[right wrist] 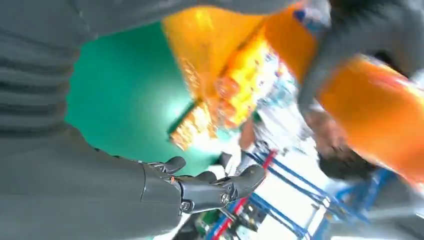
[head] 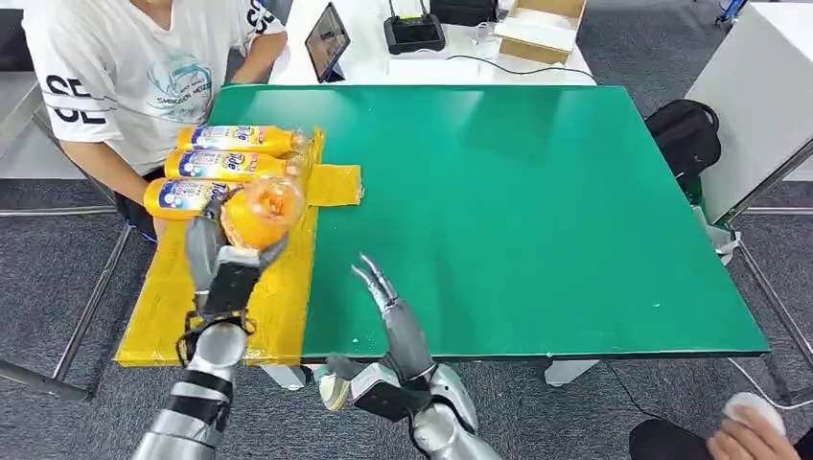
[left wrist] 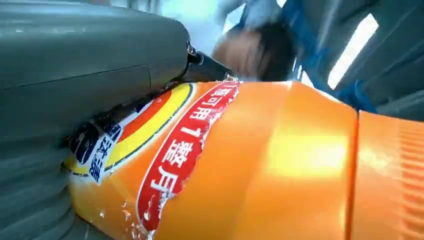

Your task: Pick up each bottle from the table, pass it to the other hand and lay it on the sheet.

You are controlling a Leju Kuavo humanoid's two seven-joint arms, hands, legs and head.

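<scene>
My left hand point(head: 222, 261) grips an orange bottle point(head: 261, 209) around its body, holding it above the yellow sheet point(head: 284, 297) that covers the left end of the green table point(head: 537, 211), with the bottle's end facing up toward my head. From my left wrist I see its label point(left wrist: 170, 165) close up: a red band with white Chinese characters and the numeral 1, beside a yellow and red ring, though I cannot read a brand name there. Three more orange bottles point(head: 235, 165) lie side by side on the far part of the sheet, each touching the next, their white and blue labels showing the brand name Tide in large lettering. My right hand point(head: 383, 292) is released, fingers spread and holding nothing, raised over the bare green table just right of the sheet's edge. A person in a white T-shirt point(head: 134, 72) with black letters on the sleeves sits beyond the sheet. On the white table behind stand a tablet point(head: 327, 40) and a cardboard box point(head: 540, 27).
</scene>
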